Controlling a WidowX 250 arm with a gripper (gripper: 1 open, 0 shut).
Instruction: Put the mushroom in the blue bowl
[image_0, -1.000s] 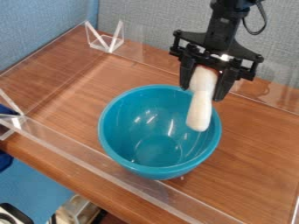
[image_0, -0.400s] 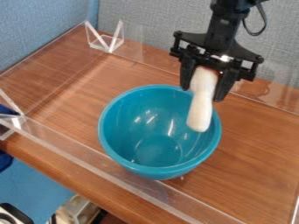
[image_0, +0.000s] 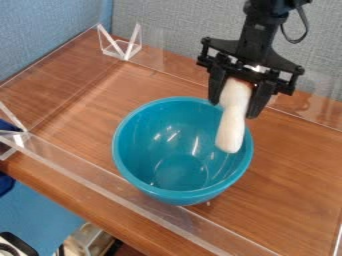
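Note:
A cream-white mushroom (image_0: 231, 118) hangs upright, its top pinched in my gripper (image_0: 241, 86), which points straight down and is shut on it. Its lower end dips over the right inner side of the blue bowl (image_0: 160, 150), a deep glossy teal bowl standing on the wooden table. Whether the mushroom touches the bowl's wall I cannot tell. The bowl holds nothing else.
The wooden table (image_0: 80, 90) is fenced by a low clear acrylic wall (image_0: 94, 172) along the front and sides. A clear triangular stand (image_0: 123, 44) sits at the back left corner. A grey wall lies behind.

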